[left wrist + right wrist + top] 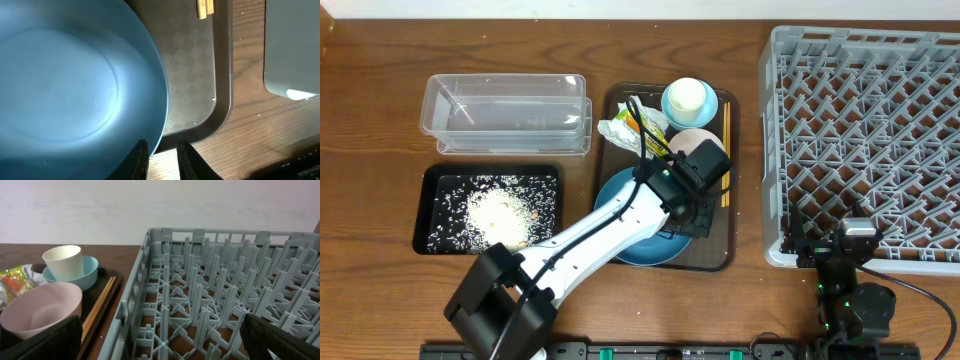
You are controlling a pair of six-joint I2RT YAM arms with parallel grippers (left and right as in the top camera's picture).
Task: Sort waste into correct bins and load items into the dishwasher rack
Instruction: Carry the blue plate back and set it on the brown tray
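Left gripper (161,146) at the 3 o'clock rim of the large dark-blue bowl (75,85), fingers (141,159) parted by only a narrow gap, the bowl's edge running beside the left finger. Right finger doesn't touch the rim; impossible to tell whether the left finger actually does; nothing lifted, nothing clearly pinched. Bowl resting at 7 o'clock on the dark brown serving tray (222,75), near the tray's rounded corner. Right gripper (160,325) spread as wide as it goes, holding nothing, touching nothing, parked above the near left corner of the grey dishwasher rack (880,130). Rack at 3 o'clock on the table, nothing loaded on its lattice. On the serving tray besides: small light-blue bowl (90,270) at 12 o'clock with a white cup (62,260) standing inside it; small white-pinkish bowl (40,310) just below that, partly under the left arm; chopsticks (725,150) along the 3 o'clock edge; crumpled white napkin (616,130) and yellow-green wrapper (15,280) together at 10 o'clock. Clear plastic tub (505,105) at 10 o'clock on the table. Shallow black tray (435,215) at 8 o'clock, with a heap of loose rice grains (500,210) spread inside.
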